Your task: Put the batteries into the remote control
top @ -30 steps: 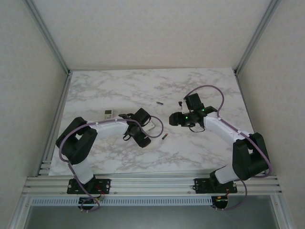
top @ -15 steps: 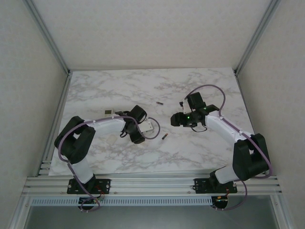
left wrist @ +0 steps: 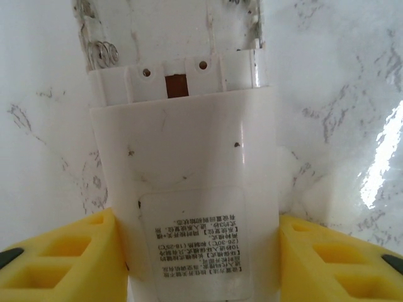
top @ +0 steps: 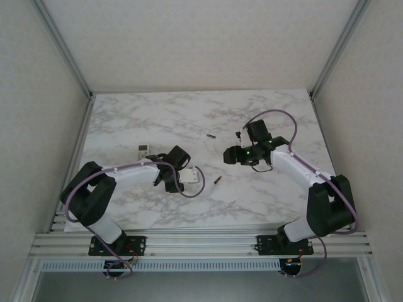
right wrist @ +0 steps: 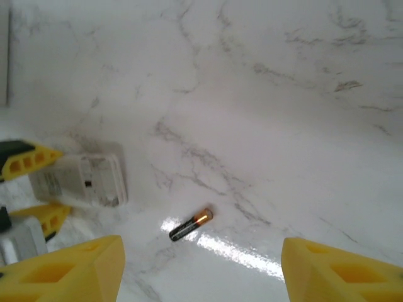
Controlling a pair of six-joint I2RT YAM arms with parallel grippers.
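I'm hovering my spread right pincer [right wrist: 201, 248] to the side of the small dark copper-ended battery [right wrist: 191, 224], which is lying slantwise on the table; my left pincer [left wrist: 201, 261] is pinching the white plastic remote [left wrist: 182, 157].

The tabletop [top: 264, 195] is a marble-look slab, white with grey veins, smooth and glossy enough to throw bright glare. The remote [left wrist: 189, 157] is white plastic, faintly shiny and scuffed with dark specks; its printed label [left wrist: 195, 236] looks like paper or film, and a bare metal coil spring [left wrist: 104, 55] glints in its open bay. The left gripper [left wrist: 201, 220] and right gripper [right wrist: 201, 242] have matt yellow plastic fingers [left wrist: 63, 258]. The battery [right wrist: 191, 224] has a dark glossy jacket and a coppery metallic end
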